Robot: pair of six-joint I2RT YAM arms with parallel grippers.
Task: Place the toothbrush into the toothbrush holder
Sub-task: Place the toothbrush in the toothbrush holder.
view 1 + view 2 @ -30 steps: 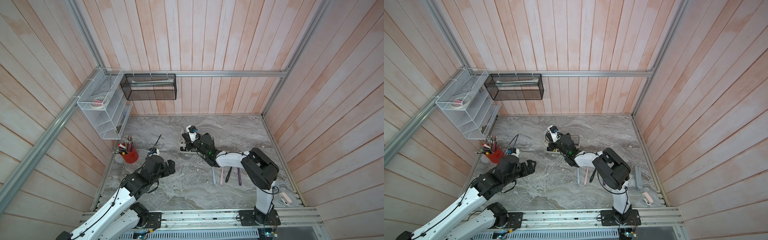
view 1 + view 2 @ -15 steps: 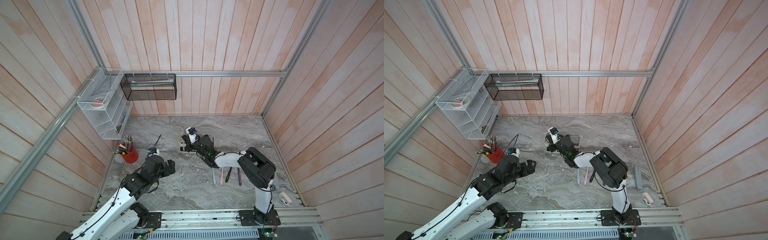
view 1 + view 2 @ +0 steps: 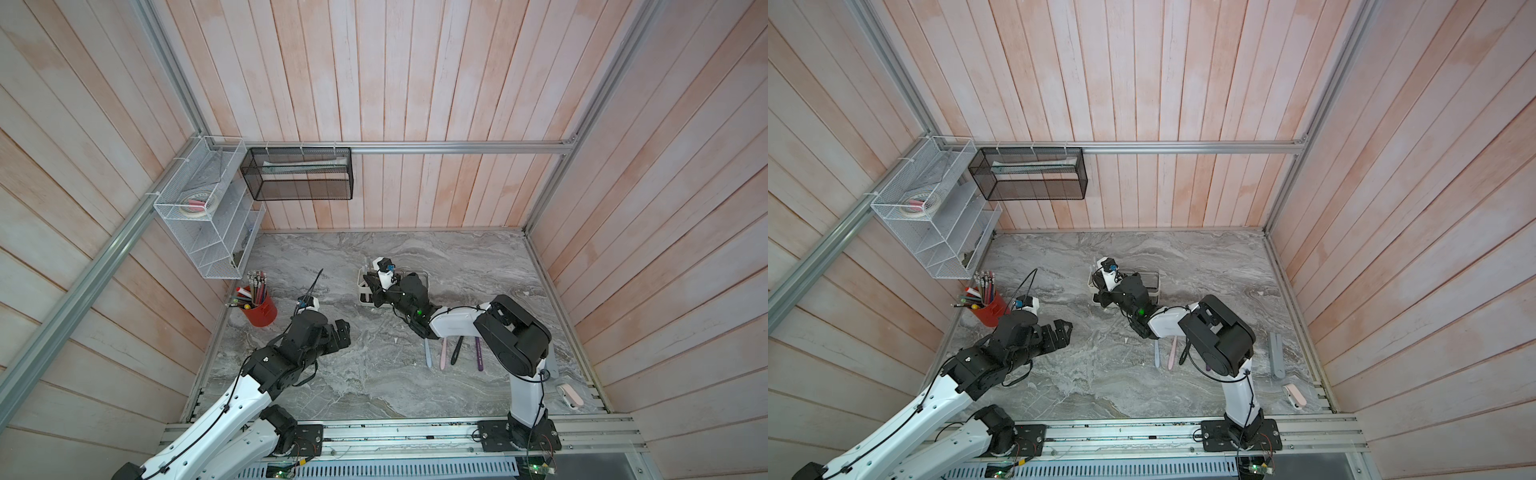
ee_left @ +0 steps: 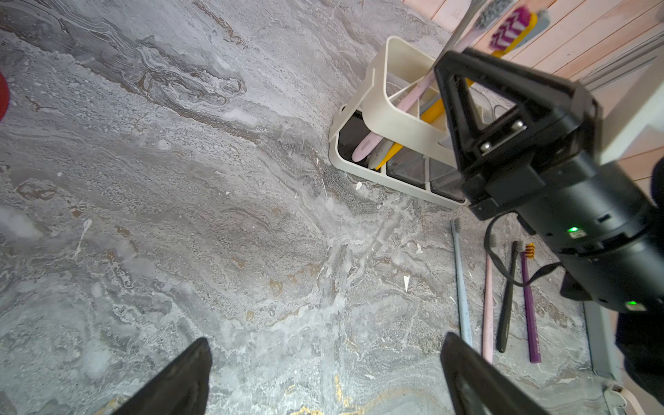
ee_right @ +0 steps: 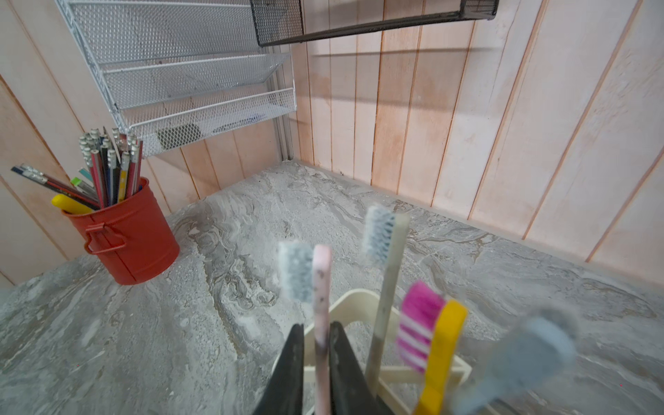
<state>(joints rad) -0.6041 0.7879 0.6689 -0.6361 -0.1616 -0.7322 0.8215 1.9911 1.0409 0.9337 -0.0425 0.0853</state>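
Jaws barely parted, the right gripper (image 5: 316, 325) flanks the pink toothbrush (image 5: 321, 287) standing in the holder (image 4: 395, 118), one of four there; four loose brushes (image 3: 443, 353) lie at its 4 o'clock. The left gripper (image 4: 325, 341) gapes wide.

Both arms (image 3: 232, 399) show white links (image 3: 453, 323), black joints (image 3: 515, 336), looping cables (image 4: 503, 266).

- The right arm (image 3: 453, 324) hides most of the toothbrush holder (image 3: 361, 289) in both top views.
- The grey-blue toothbrush (image 5: 521, 359) is blurred in the right wrist view.
- The left fingers (image 4: 179, 381) are cut off by the picture's edge.
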